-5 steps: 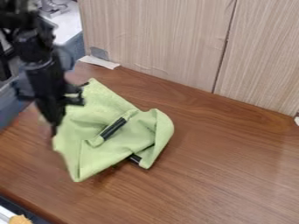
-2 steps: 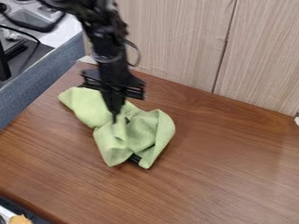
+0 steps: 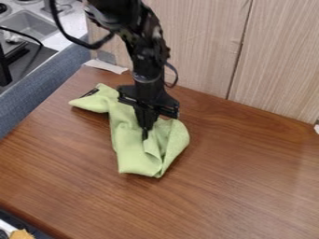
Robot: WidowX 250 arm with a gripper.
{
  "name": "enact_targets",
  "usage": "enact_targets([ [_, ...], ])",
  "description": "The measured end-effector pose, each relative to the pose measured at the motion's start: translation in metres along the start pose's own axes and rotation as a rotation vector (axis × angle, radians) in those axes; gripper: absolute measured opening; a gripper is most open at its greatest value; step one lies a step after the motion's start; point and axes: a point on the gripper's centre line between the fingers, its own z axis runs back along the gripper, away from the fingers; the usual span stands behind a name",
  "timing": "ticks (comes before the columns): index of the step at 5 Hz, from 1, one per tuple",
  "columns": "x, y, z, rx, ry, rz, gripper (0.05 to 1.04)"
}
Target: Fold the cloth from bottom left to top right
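My gripper point(image 3: 145, 135) hangs over the right half of the green cloth point(image 3: 129, 148), its tips pointing down at the fabric and touching it or just above. Bunched and folded, the cloth lies on the brown table, with one narrow part stretching to the upper left, where a black patch shows near its corner. Its lower end comes to a blunt edge, and a rounded fold bulges out to the right of the gripper. Whether fabric is pinched at the tips is hard to see.
A wood-grain panel point(image 3: 199, 46) rises along the table's back edge. A grey-blue side wall point(image 3: 44, 93) borders the table point(image 3: 249, 186) on the left, with a sink point(image 3: 28, 23) beyond. At the bottom left corner is a tray edge with an orange-brown item point(image 3: 21, 234).
The gripper has moved from the cloth's left side rightward across it. The cloth's left part has been drawn over to the right, leaving a narrower shape, and the black strip on top is now covered.
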Motion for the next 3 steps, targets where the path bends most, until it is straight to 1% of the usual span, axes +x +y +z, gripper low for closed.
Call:
enact_targets([
  [1,0.0001,0.0015,-0.0063,0.014,0.012,-0.012,0.070],
  [2,-0.0034,0.0027,-0.0066,0.012,0.036,-0.024,0.214],
  [3,-0.0063,0.0074,-0.0035,0.012,0.042,-0.017,0.458],
])
